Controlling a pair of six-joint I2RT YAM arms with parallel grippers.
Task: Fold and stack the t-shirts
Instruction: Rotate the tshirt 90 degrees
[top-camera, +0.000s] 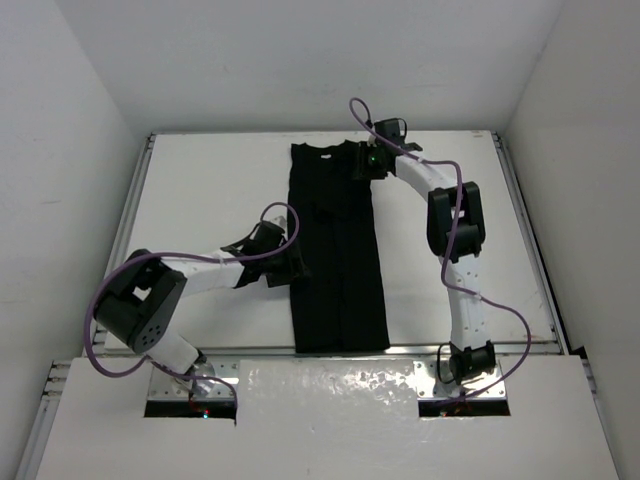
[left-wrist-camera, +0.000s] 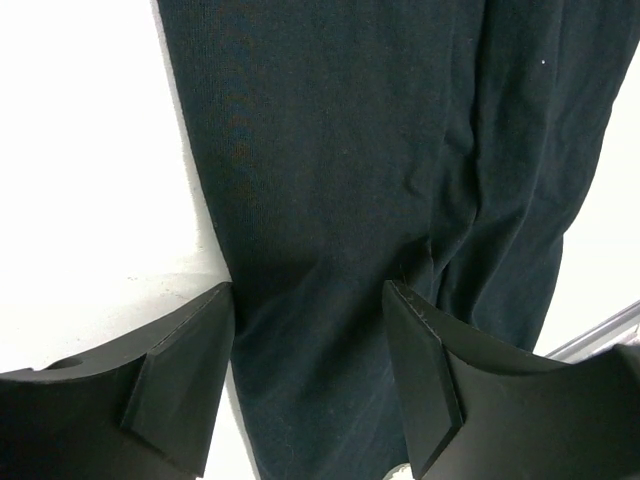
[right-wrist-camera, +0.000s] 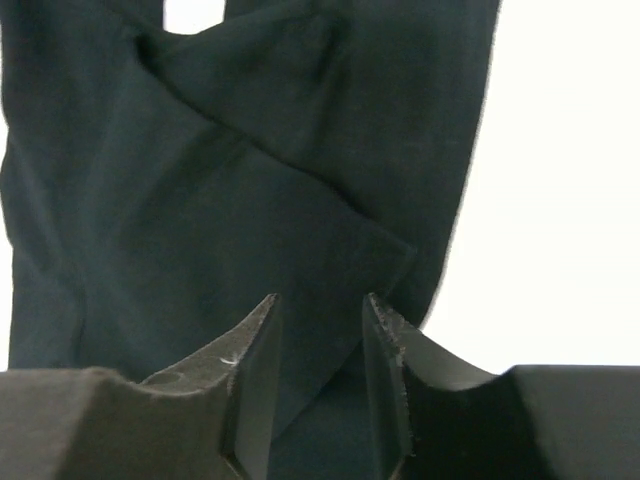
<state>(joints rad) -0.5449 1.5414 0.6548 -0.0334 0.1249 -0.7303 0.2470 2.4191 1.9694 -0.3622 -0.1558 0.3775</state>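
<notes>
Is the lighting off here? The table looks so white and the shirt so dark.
Top view: even light, glare on the shiny near panel, t-shirt nearly featureless. Left wrist: table blown out white. Right wrist: same, folds faintly visible.

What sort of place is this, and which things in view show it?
Probably a robotics test cell: a white table boxed in by plain white walls, a left arm and right arm bolted at its near edge, and one black t-shirt lying on it.
</notes>
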